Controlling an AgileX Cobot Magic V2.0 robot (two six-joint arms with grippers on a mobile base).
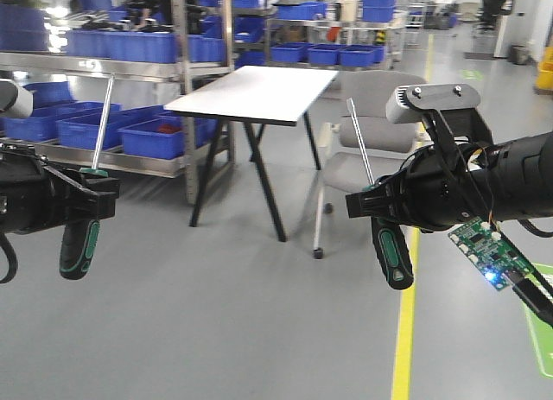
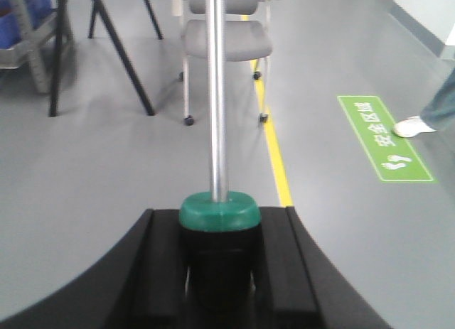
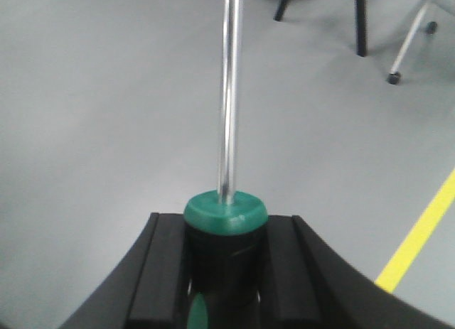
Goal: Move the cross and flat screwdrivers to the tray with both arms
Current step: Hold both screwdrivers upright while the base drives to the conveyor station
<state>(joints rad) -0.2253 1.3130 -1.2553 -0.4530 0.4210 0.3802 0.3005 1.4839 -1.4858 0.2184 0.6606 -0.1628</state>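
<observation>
The left screwdriver (image 1: 79, 244) and right screwdriver (image 1: 393, 255) share black handles with green inlay, green collars and silver shafts. The left hand (image 1: 91, 193) and right hand (image 1: 373, 201) are black. At the right hand's four o'clock, a green circuit board (image 1: 486, 249). Grey floor (image 1: 242, 331), yellow line (image 1: 404, 331), blue bins (image 1: 160, 136).

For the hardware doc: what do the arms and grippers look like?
Both bulky, black. Right arm: grey camera box, bare green circuit board with blue light, black cables. Left arm: grey box at frame edge. Left gripper and right gripper: blocky, black.
</observation>
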